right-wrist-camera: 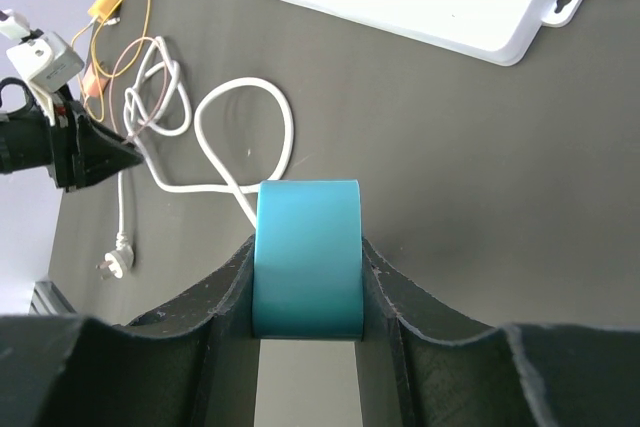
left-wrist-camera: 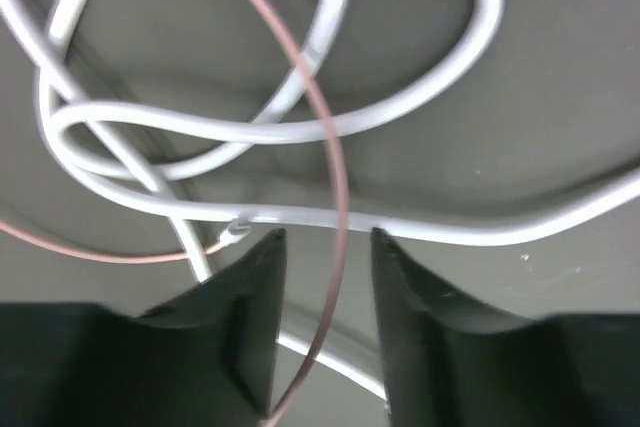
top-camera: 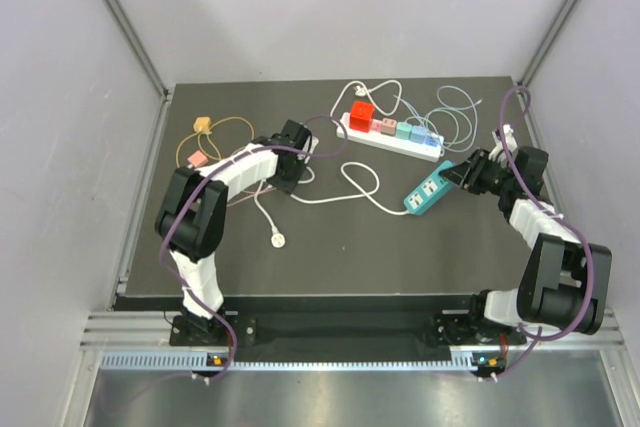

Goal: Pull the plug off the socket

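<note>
A teal socket strip (top-camera: 425,190) lies at the right of the black table. My right gripper (top-camera: 455,175) is shut on its near end, and its teal body (right-wrist-camera: 307,247) sits tight between my fingers. Its white cable (top-camera: 352,175) loops left and ends in a loose white plug (top-camera: 277,240). My left gripper (top-camera: 303,160) is low over tangled cables at the table's middle. It is open, and a thin pink cable (left-wrist-camera: 338,177) runs between its fingers without being clamped. White cables (left-wrist-camera: 300,127) lie just beyond the tips. No plug shows in the teal strip's sockets from these views.
A white power strip (top-camera: 392,134) with a red block (top-camera: 362,112) and several coloured plugs lies at the back centre, also in the right wrist view (right-wrist-camera: 420,7). Orange and pink thin cables (top-camera: 205,142) lie at the back left. A white camera mount sits by the left gripper.
</note>
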`<move>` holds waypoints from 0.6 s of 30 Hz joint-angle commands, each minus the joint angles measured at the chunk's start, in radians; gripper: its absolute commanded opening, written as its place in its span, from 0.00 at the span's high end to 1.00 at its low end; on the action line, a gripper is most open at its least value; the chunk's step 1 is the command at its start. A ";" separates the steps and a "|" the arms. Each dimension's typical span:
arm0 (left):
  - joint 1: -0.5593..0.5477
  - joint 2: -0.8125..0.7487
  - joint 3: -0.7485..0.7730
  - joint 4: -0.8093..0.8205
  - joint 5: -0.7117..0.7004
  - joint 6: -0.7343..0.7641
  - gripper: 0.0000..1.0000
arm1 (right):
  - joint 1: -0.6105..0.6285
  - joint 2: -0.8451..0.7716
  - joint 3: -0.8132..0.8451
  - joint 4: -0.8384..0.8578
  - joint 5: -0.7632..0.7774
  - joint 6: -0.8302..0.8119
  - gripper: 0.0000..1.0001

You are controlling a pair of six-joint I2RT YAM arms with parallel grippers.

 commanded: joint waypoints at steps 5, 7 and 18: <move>-0.003 0.011 0.074 -0.049 -0.124 0.004 1.00 | -0.019 -0.026 0.025 0.073 -0.011 -0.011 1.00; -0.002 -0.016 0.065 -0.035 -0.124 -0.001 1.00 | -0.017 -0.028 0.025 0.073 -0.011 -0.011 1.00; 0.119 -0.361 -0.108 0.256 -0.250 -0.145 1.00 | -0.020 -0.031 0.023 0.076 -0.018 -0.008 1.00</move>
